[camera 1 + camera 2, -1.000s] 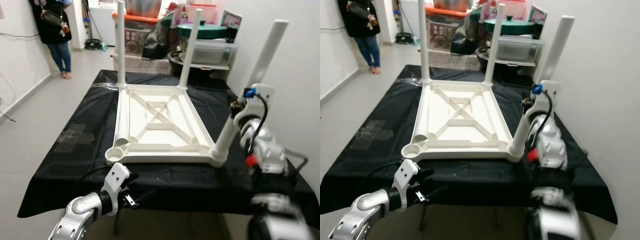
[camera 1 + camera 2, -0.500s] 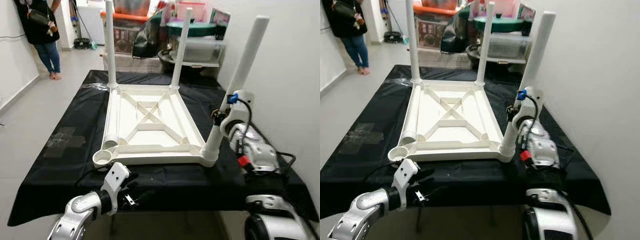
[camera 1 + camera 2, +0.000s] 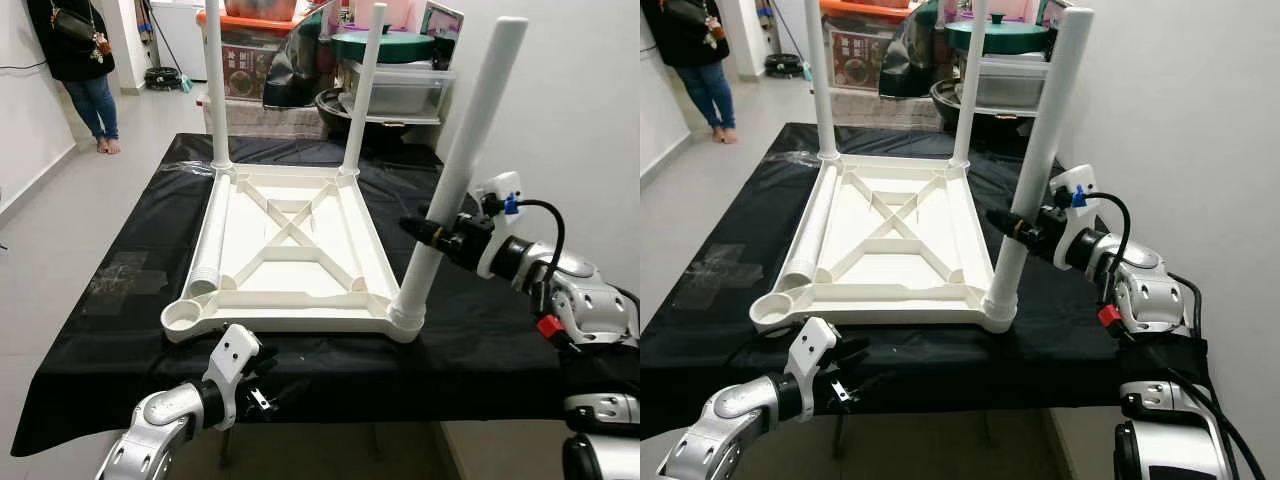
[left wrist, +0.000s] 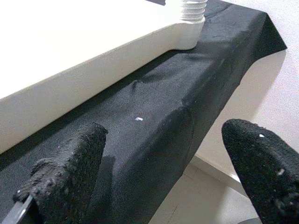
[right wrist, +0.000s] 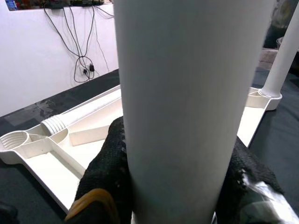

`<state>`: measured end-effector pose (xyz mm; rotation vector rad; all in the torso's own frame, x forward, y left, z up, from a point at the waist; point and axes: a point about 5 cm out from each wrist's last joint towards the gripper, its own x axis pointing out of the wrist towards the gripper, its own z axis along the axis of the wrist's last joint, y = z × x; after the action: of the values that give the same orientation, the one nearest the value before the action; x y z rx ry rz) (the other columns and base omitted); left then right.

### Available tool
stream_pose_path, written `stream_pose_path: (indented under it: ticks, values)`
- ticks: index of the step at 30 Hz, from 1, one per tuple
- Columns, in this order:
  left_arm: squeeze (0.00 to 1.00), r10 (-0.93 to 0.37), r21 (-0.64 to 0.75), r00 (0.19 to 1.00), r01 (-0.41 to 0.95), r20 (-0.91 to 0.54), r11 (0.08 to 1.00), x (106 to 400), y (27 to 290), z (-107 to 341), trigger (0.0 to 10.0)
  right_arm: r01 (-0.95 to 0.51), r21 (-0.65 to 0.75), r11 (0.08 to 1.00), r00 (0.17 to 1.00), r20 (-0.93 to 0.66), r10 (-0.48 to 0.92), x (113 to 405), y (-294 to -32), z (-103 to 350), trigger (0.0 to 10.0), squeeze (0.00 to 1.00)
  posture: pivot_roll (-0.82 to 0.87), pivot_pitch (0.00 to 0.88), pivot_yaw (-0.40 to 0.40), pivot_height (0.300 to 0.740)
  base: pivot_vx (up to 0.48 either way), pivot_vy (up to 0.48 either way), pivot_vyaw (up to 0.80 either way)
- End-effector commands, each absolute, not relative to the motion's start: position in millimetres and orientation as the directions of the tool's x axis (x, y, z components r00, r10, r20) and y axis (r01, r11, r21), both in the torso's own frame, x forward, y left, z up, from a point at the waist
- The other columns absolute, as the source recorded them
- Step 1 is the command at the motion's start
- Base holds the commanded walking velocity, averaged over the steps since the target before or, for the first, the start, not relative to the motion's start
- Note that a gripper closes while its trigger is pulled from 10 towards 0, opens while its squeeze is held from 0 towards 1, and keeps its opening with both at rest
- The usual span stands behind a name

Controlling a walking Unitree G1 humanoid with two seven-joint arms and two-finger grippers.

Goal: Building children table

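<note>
Tabletop [image 3: 290, 250], smooth white ribbed plastic, lies upside down on black cloth [image 3: 480, 340]. Right gripper [image 3: 1025, 232] clamped round its near-right tube leg [image 3: 455, 180]; loose leg [image 3: 208, 245] lies inside tray. Left gripper [image 4: 154, 177], fingers apart, just above cloth at table's front edge.

Smooth matt white plastic table top [image 3: 290, 250] and leg [image 3: 455, 185] on matt black woven cloth [image 3: 480, 330].

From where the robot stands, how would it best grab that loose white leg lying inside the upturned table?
Probably the smooth middle of the loose leg, coming from above: it lies flat along the table's left rim, its ribbed end toward the empty socket.
</note>
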<state>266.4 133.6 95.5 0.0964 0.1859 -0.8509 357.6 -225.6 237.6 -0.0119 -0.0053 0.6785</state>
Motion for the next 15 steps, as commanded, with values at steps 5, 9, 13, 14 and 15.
stream_pose_path:
  ticks: [5, 9, 13, 14, 15]
  values:
    - [0.00, -0.741, -0.005, 0.638, 0.757, -0.207, 0.653, 266, 133, 93, 10.0, -0.218, 0.045, 0.975, 0.972, -0.081, 0.221, 378, -231, 212, 0.0, 0.00, 0.06, 0.000, -0.107, 0.740, 0.000, 0.000, 0.00]
    - [0.00, -0.741, -0.004, 0.638, 0.757, -0.210, 0.653, 265, 134, 93, 10.0, 0.050, 0.103, 0.993, 0.993, -0.112, -0.039, 376, -241, 200, 0.0, 0.00, 0.07, 0.000, -0.103, 0.740, 0.000, 0.000, 0.00]
    - [0.00, -0.741, -0.005, 0.637, 0.758, -0.211, 0.652, 265, 134, 93, 10.0, 0.162, 0.117, 0.980, 0.983, -0.108, -0.149, 369, -239, 192, 0.0, 0.00, 0.07, 0.000, -0.103, 0.740, 0.000, 0.000, 0.00]
    - [0.00, -0.741, -0.005, 0.637, 0.758, -0.211, 0.652, 265, 134, 93, 10.0, 0.162, 0.117, 0.980, 0.983, -0.108, -0.149, 369, -239, 192, 0.0, 0.00, 0.07, 0.000, -0.103, 0.740, 0.000, 0.000, 0.00]
    - [0.00, -0.742, -0.006, 0.636, 0.758, -0.210, 0.652, 265, 134, 93, 10.0, 0.207, 0.129, 0.970, 0.975, -0.105, -0.194, 365, -235, 189, 0.0, 0.00, 0.07, 0.000, -0.103, 0.740, 0.000, 0.000, 0.00]
